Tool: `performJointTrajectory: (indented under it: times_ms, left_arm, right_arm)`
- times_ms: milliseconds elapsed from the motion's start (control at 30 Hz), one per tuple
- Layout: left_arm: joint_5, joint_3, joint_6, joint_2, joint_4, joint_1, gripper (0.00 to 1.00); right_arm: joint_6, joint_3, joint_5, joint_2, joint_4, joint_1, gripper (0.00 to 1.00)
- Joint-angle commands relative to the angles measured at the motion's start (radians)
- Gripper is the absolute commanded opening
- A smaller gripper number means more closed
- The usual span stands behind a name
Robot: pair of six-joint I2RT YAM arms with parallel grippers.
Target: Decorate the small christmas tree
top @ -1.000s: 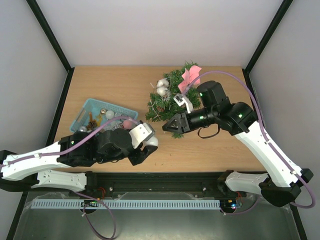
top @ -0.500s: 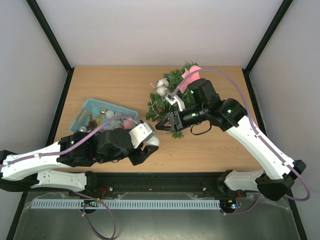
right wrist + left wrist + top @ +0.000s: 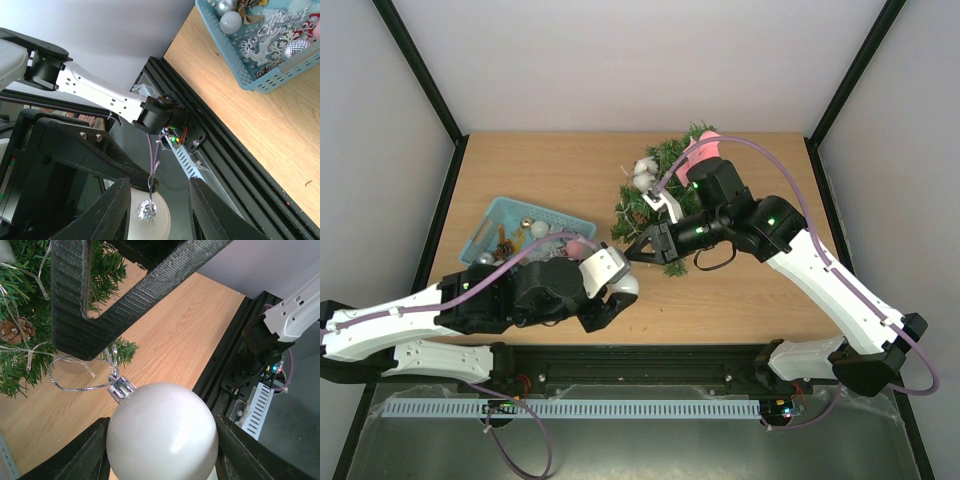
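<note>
The small christmas tree (image 3: 660, 195) stands at mid-table, with white balls (image 3: 643, 172) and a pink ornament (image 3: 700, 152) on it; its branches fill the left edge of the left wrist view (image 3: 20, 300). My left gripper (image 3: 620, 288) (image 3: 162, 440) is shut on a white ball ornament (image 3: 162, 432) in front of the tree. The ball's silver hanging loop (image 3: 75, 385) trails toward the tree. My right gripper (image 3: 632, 252) (image 3: 160, 210) hovers just above the ball (image 3: 150, 217), jaws apart, with the loop (image 3: 154, 175) rising between them, untouched.
A teal basket (image 3: 490, 215) (image 3: 260, 65) holding several ornaments sits at the left, behind the left arm. A pine cone (image 3: 15, 330) and thin light wires hang in the tree. The black rail runs along the table's near edge (image 3: 650, 355).
My right gripper has moved slightly left, toward the ball. The left arm and ball have stayed still.
</note>
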Motion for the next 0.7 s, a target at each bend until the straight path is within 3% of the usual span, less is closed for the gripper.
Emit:
performJointTrajectory:
  times_ms: [0,267,667]
  left_arm:
    - [0.000,-0.010,-0.011,-0.020,0.021,-0.010,0.45]
    - [0.006,-0.014,-0.011,-0.026,0.022,-0.011,0.45]
    - [-0.002,-0.026,-0.023,-0.043,0.025,-0.011,0.44]
  right_arm:
    - [-0.013,0.027,0.006,0.011,-0.006,0.014,0.33]
    - [-0.016,0.027,0.017,0.022,0.002,0.025,0.32]
    - [-0.014,0.037,0.017,0.040,0.016,0.025,0.22]
